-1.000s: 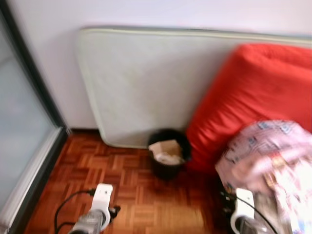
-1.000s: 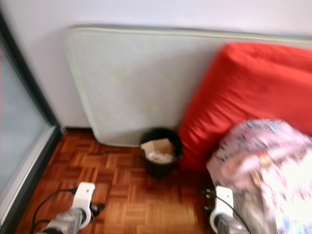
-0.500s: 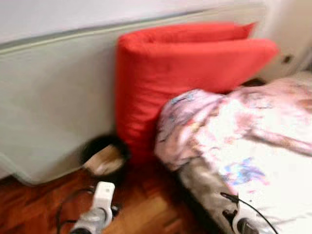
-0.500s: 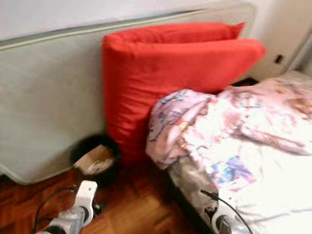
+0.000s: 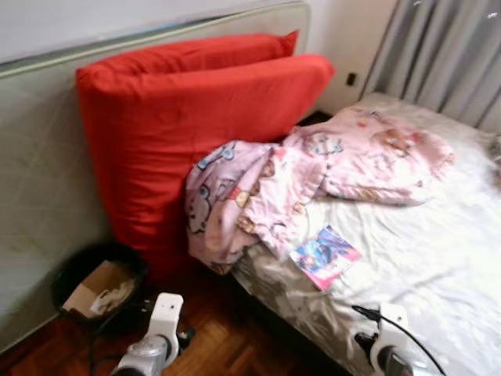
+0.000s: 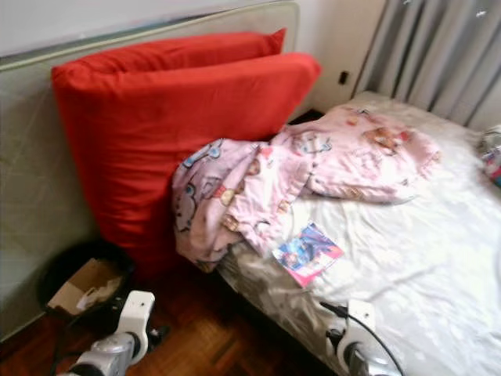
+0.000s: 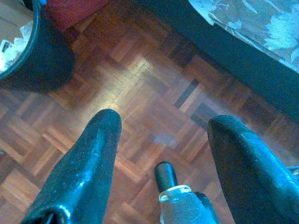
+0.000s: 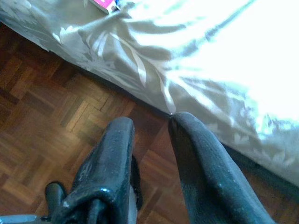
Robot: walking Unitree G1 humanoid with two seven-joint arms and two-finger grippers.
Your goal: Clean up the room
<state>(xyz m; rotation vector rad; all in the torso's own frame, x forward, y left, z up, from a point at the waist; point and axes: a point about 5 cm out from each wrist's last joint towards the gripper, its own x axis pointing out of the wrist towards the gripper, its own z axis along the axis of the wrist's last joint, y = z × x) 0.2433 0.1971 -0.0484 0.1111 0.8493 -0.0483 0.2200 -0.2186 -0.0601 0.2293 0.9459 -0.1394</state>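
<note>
Two eye views: pink blanket [image 5: 313, 176] crumpled at 12 o'clock on the bed [image 5: 438, 258], booklet [image 5: 324, 255] below it; bin [image 5: 94, 283] at 9.
Left wrist: left pincer [image 7: 161, 140] wide open, empty, above the floor.
Right wrist: right pincer [image 8: 152, 135] narrowly parted, empty, by the bed edge.
Risk: grabbing the blanket may drag the booklet off.

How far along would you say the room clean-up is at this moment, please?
Done: the black bin already holds cardboard and paper. In hand: nothing; the left gripper is open above the parquet floor, and the right gripper hangs by the bed's edge. Left: the crumpled pink blanket and a colourful booklet lie on the bed.
</note>
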